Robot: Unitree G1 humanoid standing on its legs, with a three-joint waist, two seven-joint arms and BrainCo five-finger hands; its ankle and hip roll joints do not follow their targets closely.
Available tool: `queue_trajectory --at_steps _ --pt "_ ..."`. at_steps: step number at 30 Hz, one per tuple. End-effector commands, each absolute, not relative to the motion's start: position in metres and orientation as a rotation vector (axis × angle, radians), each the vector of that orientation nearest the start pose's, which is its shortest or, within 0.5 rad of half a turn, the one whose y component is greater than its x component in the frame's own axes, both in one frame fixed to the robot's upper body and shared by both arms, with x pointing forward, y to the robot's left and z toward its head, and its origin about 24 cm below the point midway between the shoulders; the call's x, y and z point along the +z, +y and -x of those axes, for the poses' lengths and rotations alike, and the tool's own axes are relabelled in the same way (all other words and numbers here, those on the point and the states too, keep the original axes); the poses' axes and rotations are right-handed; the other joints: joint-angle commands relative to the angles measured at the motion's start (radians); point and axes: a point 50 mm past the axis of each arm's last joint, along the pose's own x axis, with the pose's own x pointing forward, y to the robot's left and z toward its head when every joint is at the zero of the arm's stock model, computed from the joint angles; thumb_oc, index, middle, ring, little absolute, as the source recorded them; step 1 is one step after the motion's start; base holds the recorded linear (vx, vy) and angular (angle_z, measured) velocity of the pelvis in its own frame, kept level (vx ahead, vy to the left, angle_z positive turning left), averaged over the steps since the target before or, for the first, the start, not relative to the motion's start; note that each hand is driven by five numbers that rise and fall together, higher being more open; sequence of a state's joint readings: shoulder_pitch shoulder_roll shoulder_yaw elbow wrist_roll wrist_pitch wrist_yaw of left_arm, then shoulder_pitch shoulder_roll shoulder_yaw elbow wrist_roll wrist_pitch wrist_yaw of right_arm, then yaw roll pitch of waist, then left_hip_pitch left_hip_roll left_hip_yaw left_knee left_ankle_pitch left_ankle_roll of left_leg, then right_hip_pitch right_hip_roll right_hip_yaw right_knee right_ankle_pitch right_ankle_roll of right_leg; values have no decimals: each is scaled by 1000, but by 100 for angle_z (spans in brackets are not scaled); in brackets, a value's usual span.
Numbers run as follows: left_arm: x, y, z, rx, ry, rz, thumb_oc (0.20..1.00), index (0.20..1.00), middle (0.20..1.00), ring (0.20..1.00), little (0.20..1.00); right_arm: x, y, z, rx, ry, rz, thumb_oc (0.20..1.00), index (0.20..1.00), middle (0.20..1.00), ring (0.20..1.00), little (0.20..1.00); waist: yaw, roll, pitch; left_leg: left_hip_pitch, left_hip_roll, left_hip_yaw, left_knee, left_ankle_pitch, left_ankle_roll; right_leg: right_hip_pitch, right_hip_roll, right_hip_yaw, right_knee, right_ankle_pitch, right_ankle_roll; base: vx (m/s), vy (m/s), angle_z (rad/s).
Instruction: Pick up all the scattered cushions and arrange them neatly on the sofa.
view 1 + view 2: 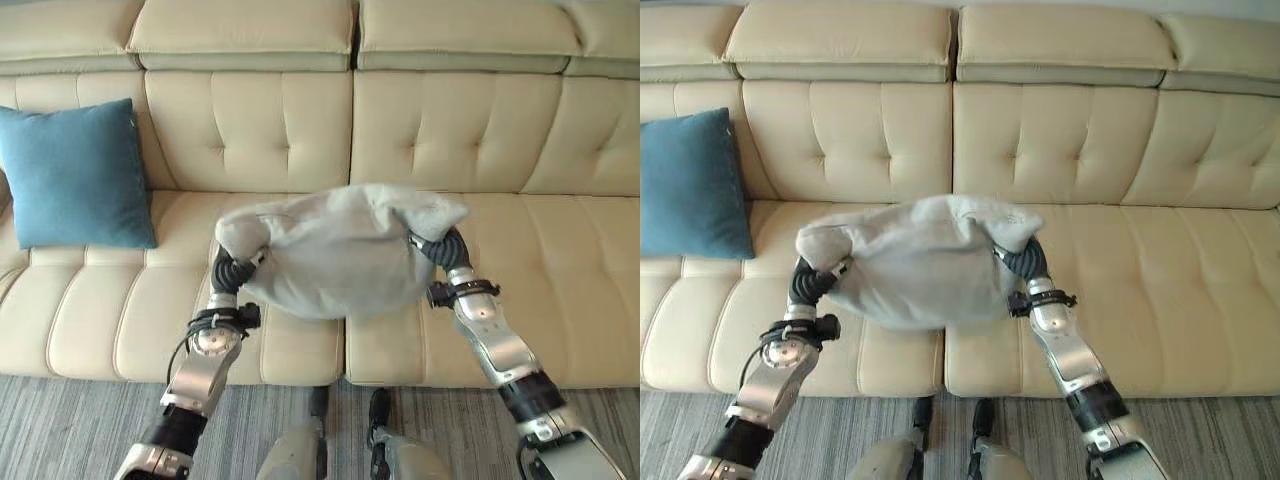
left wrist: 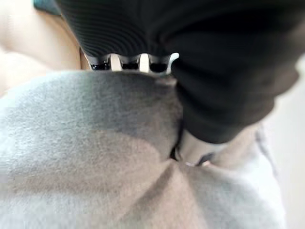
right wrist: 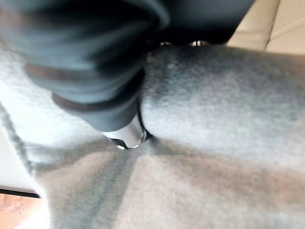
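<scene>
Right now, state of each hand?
Left hand: shut on the grey cushion, thumb dug into the fabric.
Right hand: shut on the same cushion, held over the sofa.

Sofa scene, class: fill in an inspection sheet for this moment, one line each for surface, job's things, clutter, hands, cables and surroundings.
Surface: cream tufted sofa; the seat to the robot's right is bare.
Job's things: grey cushion held up over the middle of the seat, between both hands, its ends bunched. Blue cushion stands upright against the backrest at the robot's left end.
Clutter: nothing seen.
Hands: left hand grips the grey cushion's left end, right hand its right end; each presses a crease into the fabric.
Cables: a thin black one along the robot's left forearm, near the wrist.
Surroundings: grey streaked floor in front of the sofa.
</scene>
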State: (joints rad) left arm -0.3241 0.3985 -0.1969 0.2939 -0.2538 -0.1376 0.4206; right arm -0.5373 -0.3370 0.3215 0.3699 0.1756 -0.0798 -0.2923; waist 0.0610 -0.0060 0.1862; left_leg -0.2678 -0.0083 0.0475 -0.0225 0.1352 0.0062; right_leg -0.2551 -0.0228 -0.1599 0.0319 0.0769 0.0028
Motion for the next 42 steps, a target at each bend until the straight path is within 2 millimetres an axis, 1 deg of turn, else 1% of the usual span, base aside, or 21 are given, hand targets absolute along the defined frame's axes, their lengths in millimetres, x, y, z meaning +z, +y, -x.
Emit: queue_trajectory --at_steps 1,5,6,7,8,9,10,13,16,18,19,22,24,26,30,31,33,35,36,38,42 --pt "135 183 -326 246 -430 -151 200 200 200 200 200 163 -111 -345 61 -467 183 200 200 200 200 200 9 -48 -20 6 9 -23 27 -109 -50 18 -31 44 2 -61 97 -56 -15 4" --pt "167 180 -349 299 -507 -171 200 200 200 200 200 190 -111 -367 -5 -502 240 200 200 200 200 200 18 -48 -1 -33 5 -37 -1 -76 -61 -28 -30 43 0 -49 104 -37 -20 4" --pt "168 180 -349 299 -510 -170 200 200 200 200 200 191 -111 -368 -5 -504 240 200 200 200 200 200 18 -48 0 -34 6 -37 -2 -74 -61 -30 -30 43 1 -48 103 0 0 0" --pt "174 181 -360 296 -497 -218 200 200 200 200 200 205 -116 -377 -44 -523 292 200 200 200 200 200 20 -45 8 -41 4 -41 -24 -59 -67 -45 -29 41 1 -48 107 0 0 0" --pt "176 180 -364 281 -485 -228 655 655 655 655 655 210 -119 -380 -57 -524 311 504 504 504 504 504 20 -43 8 -50 4 -45 -33 -47 -68 -54 -30 38 -1 -43 108 0 0 0" --pt "176 180 -364 281 -485 -228 1000 1000 1000 1000 1000 210 -119 -380 -57 -525 311 664 664 664 664 664 20 -43 8 -50 4 -45 -33 -47 -68 -55 -30 38 -1 -43 108 -14 7 3" --pt "178 181 -369 272 -469 -255 1000 1000 1000 1000 1000 214 -123 -383 -74 -521 346 1000 1000 1000 1000 1000 20 -39 11 -53 3 -45 -44 -38 -71 -61 -29 36 -2 -41 109 7 16 6" --pt "181 188 -377 261 -435 -325 1000 1000 1000 1000 1000 226 -130 -389 -115 -521 390 1000 1000 1000 1000 1000 16 -32 23 -64 0 -47 -55 -25 -76 -73 -26 34 -3 -41 113 11 16 6" --pt "193 207 -381 302 -437 -377 1000 1000 1000 1000 1000 240 -141 -392 -167 -542 373 1000 1000 1000 1000 1000 10 -32 25 -65 -2 -46 -61 -25 -76 -76 -26 35 -5 -39 117 21 11 2" --pt "202 231 -383 333 -401 -341 1000 1000 1000 1000 1000 250 -159 -394 -230 -534 306 1000 1000 1000 1000 1000 3 -29 23 -62 -4 -45 -64 -30 -75 -73 -26 37 -9 -39 121 19 16 0" --pt "203 231 -384 333 -402 -341 1000 1000 1000 1000 1000 251 -159 -394 -231 -536 305 1000 1000 1000 1000 1000 3 -29 22 -66 -4 -45 -64 -26 -74 -77 -26 37 -10 -35 121 37 28 0" --pt "214 255 -382 393 -398 -353 1000 1000 1000 1000 1000 259 -174 -394 -295 -534 177 1000 1000 1000 1000 1000 4 -23 21 -64 -8 -45 -65 -29 -72 -72 -27 40 -15 -33 124 20 40 0" --pt "214 269 -380 443 -375 -340 1000 1000 1000 1000 1000 260 -182 -395 -332 -521 77 1000 1000 1000 1000 1000 3 -21 20 -62 -11 -45 -65 -32 -70 -69 -26 44 -20 -32 126 35 44 2" --pt "213 280 -379 500 -359 -245 1000 1000 1000 1000 1000 255 -188 -395 -374 -499 -49 1000 1000 1000 1000 1000 2 -17 16 -59 -17 -46 -64 -42 -68 -65 -27 51 -26 -31 128 34 63 2" --pt "209 287 -374 525 -361 -189 1000 1000 1000 1000 1000 247 -195 -395 -391 -478 -98 1000 1000 1000 1000 1000 2 -19 11 -64 -21 -44 -64 -39 -66 -65 -28 56 -39 -16 130 8 48 0" --pt "205 288 -372 520 -360 -179 1000 1000 1000 1000 1000 241 -199 -393 -389 -466 -99 1000 1000 1000 1000 1000 2 -21 13 -63 -23 -45 -64 -40 -65 -64 -27 58 -41 -15 130 17 33 -2" --pt "187 291 -360 510 -349 -179 1000 1000 1000 1000 1000 218 -208 -386 -381 -427 -57 1000 1000 1000 1000 1000 3 -27 11 -56 -24 -43 -63 -46 -62 -53 -26 59 -47 -17 130 38 47 -4" --pt "152 293 -338 480 -297 -200 1000 1000 1000 1000 1000 184 -214 -370 -333 -378 17 1000 1000 1000 1000 1000 2 -34 -1 -33 -22 -36 -62 -57 -56 -29 -28 64 -50 -20 129 104 47 -3" --pt "113 293 -313 439 -210 -216 1000 1000 1000 1000 1000 148 -219 -348 -272 -309 70 1000 1000 1000 1000 1000 -2 -41 -6 3 -22 -28 -59 -77 -49 6 -31 64 -50 -30 129 155 58 1" --pt "76 295 -285 409 -97 -205 1000 1000 1000 1000 1000 118 -229 -325 -237 -238 150 1000 1000 1000 1000 1000 -7 -45 -23 32 -24 -23 -60 -85 -42 35 -37 60 -55 -31 131 141 63 -2" --pt "25 313 -230 402 126 -270 1000 1000 1000 1000 1000 67 -255 -280 -204 -57 272 1000 1000 1000 1000 1000 -12 -51 -32 89 -22 -7 -54 -109 -34 90 -46 61 -63 -34 138 82 62 -23"
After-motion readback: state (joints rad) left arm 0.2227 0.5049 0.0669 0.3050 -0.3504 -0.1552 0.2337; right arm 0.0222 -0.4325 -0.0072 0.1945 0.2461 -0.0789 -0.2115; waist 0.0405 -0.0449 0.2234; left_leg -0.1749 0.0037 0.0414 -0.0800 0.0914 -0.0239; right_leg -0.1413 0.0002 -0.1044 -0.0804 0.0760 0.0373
